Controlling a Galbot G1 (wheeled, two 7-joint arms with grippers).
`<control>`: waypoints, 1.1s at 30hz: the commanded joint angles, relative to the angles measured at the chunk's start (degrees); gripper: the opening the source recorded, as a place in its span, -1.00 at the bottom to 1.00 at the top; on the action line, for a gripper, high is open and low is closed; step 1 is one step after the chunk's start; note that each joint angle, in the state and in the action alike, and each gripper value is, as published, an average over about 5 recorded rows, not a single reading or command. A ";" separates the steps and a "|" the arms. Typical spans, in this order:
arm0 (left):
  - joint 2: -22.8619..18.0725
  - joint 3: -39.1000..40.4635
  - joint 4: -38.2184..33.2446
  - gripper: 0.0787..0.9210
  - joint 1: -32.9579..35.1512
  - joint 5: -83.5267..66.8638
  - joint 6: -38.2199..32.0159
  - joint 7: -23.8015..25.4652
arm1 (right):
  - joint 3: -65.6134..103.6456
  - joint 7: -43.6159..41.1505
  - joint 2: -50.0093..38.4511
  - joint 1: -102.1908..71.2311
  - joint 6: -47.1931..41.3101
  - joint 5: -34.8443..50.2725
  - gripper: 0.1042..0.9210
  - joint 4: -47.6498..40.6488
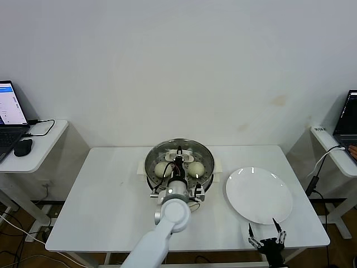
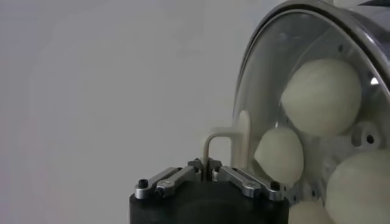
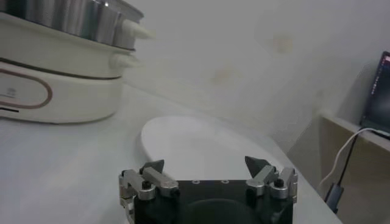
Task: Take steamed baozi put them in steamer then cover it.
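The steamer (image 1: 208,175) stands mid-table on its cream-white base. The clear glass cover (image 1: 167,151) lies over the pot. My left gripper (image 1: 179,158) is above its centre, shut on the cover's cream-white handle (image 2: 241,137). In the left wrist view the gripper (image 2: 205,165) pinches the handle's thin edge. Steamed baozi (image 1: 162,168) (image 1: 195,167) show through the glass, and in the left wrist view too (image 2: 321,96). My right gripper (image 1: 268,237) is open and empty at the table's front edge. It also shows in the right wrist view (image 3: 205,165), with the steamer (image 3: 55,91) at the upper left.
A flat white plate (image 1: 259,194) lies empty to the right of the steamer, just beyond my right gripper, and shows in the right wrist view (image 3: 201,143). Side desks with a laptop (image 1: 10,106) and cables stand at both sides.
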 commanded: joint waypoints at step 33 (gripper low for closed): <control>15.69 -29.94 -29.78 0.77 39.19 -77.51 -33.93 -29.03 | -3.77 -1.27 -5.35 -3.72 1.87 11.44 0.76 2.95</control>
